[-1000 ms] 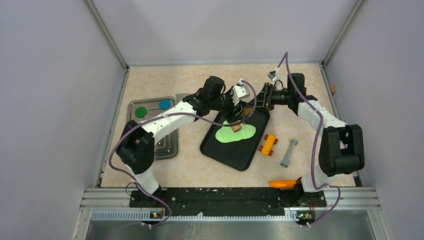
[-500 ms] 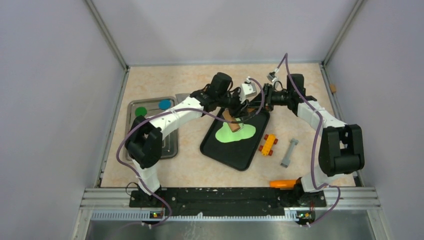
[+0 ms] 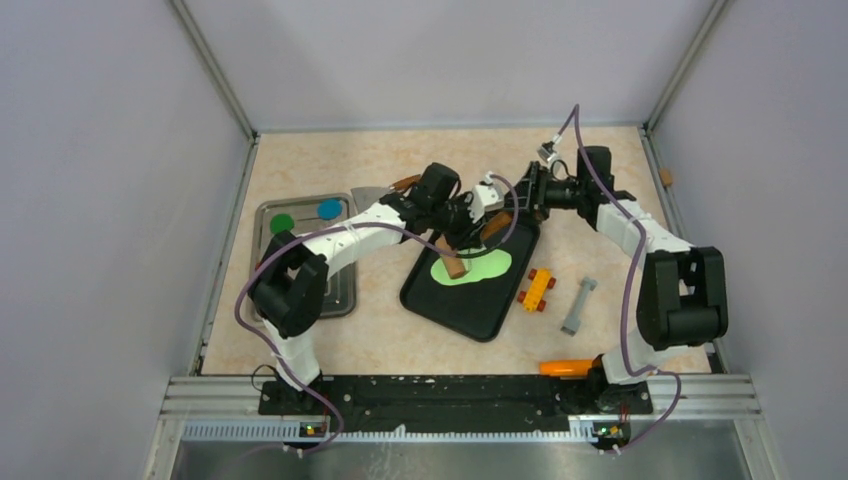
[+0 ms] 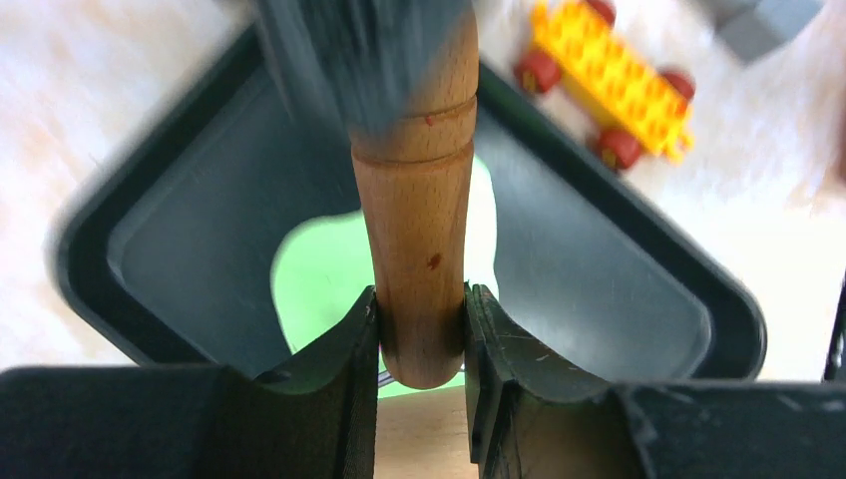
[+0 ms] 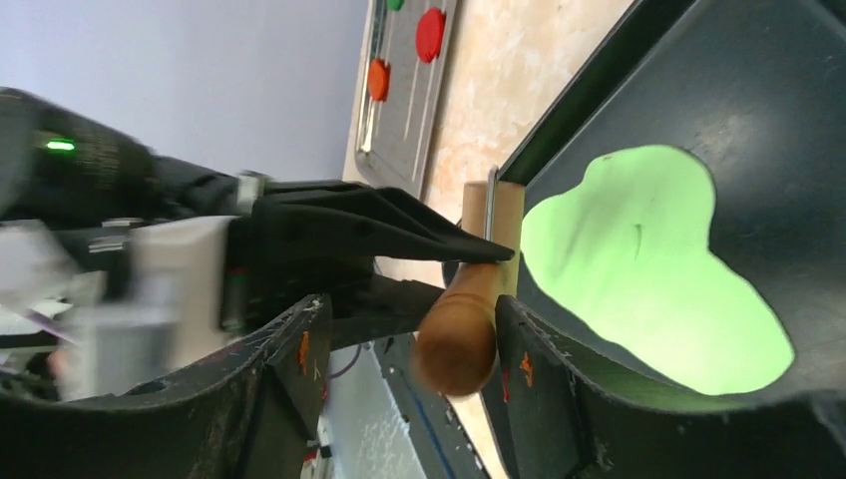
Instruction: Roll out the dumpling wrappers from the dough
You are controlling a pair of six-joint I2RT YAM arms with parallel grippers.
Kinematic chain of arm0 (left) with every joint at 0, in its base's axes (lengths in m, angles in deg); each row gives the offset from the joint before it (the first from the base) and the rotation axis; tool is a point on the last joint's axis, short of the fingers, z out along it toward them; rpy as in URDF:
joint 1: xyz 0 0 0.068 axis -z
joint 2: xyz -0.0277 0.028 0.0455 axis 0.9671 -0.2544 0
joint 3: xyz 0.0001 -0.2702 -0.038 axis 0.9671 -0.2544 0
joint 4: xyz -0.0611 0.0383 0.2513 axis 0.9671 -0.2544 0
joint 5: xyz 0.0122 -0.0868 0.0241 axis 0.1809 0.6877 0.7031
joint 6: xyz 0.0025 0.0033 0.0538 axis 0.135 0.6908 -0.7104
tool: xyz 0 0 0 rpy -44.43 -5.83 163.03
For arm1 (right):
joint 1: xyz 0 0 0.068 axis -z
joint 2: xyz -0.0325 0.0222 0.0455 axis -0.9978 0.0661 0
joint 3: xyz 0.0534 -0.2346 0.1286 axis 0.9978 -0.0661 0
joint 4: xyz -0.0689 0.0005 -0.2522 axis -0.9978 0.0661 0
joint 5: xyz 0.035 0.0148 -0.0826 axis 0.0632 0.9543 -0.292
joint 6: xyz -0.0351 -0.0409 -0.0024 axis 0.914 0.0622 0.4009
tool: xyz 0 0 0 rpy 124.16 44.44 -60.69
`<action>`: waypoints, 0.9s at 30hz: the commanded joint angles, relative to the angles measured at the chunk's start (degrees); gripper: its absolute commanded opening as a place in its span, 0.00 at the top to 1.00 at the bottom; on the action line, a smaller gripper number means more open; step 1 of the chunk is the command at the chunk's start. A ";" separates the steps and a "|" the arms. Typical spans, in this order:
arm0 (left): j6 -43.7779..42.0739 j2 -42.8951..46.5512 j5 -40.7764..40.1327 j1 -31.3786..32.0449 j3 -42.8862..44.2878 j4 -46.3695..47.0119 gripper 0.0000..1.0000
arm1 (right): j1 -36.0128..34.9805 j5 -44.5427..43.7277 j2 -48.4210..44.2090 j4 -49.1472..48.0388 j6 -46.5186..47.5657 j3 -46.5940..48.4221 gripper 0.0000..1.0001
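Beige marbled tabletop (image 3: 400, 345) inside grey walls, with a rectangular black plastic tray (image 3: 475, 308) sitting diagonally mid-table. Flattened lime-green dough blob (image 3: 483, 268) lies on the tray floor, ragged outline, in the tray's far half. Small wooden rolling pin (image 4: 414, 230) is over the dough, tilted, with one end low by the blob's left edge; can't tell if it touches. Left gripper (image 4: 421, 299) is pinching that end's rounded handle, both fingers (image 4: 349, 349) tight on the wood. Right gripper (image 5: 411, 304) is at the pin's other end, jaws spread wider than the handle: one finger against the wood, the other with a visible gap. Flat metal tray (image 3: 340, 295) sits off to the left, with a darker green disc (image 3: 283, 224) and a blue disc (image 3: 329, 208) at its far end. The right wrist view also shows a red disc (image 5: 431, 30) and an orange disc (image 5: 377, 78) on it. Yellow toy brick with red wheels (image 3: 537, 289) is just right of the black tray, a grey bar (image 3: 579, 305) beyond it, and an orange tool (image 3: 565, 367) at the near edge by the right arm's base
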 commanded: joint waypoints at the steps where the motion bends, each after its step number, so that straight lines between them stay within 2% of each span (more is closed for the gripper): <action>1: -0.25 5.19 0.12 -1.91 -5.44 -2.33 1.00 | 2.46 -0.44 -0.65 1.50 4.18 4.78 0.37; 5: 1.17 8.21 -1.44 -4.65 -9.14 -2.70 1.00 | 4.74 -10.41 0.78 14.05 18.33 10.71 0.37; 9: 2.30 9.45 -6.93 -7.71 -8.86 -5.69 1.00 | 5.03 -30.96 2.92 23.70 33.03 17.53 0.42; 11: 2.58 9.33 -7.15 -9.73 -7.69 -7.55 1.00 | 5.03 -37.13 4.21 25.26 38.86 19.44 0.44; 14: 4.03 8.50 -4.71 -13.01 -5.49 -9.59 1.00 | 5.03 -39.77 8.18 27.83 45.31 22.16 0.50; 16: 6.23 7.68 -1.18 -14.96 -3.65 -10.51 1.00 | 5.03 -42.25 10.17 28.03 45.42 22.53 0.51; 19: 9.45 6.28 -0.43 -16.79 -0.27 -12.26 1.00 | 5.03 -44.44 11.54 26.67 44.84 21.81 0.51; 22: 8.33 4.28 -4.28 -17.15 1.72 -13.73 1.00 | 5.03 -45.77 13.11 25.88 45.25 21.82 0.52; 24: 6.63 1.76 -8.68 -17.24 4.38 -17.09 1.00 | 5.11 -46.15 14.51 26.15 45.92 22.79 0.53; 27: 2.89 -3.30 -11.24 -18.30 9.22 -23.78 1.00 | 5.12 -46.21 16.06 26.52 47.34 24.17 0.57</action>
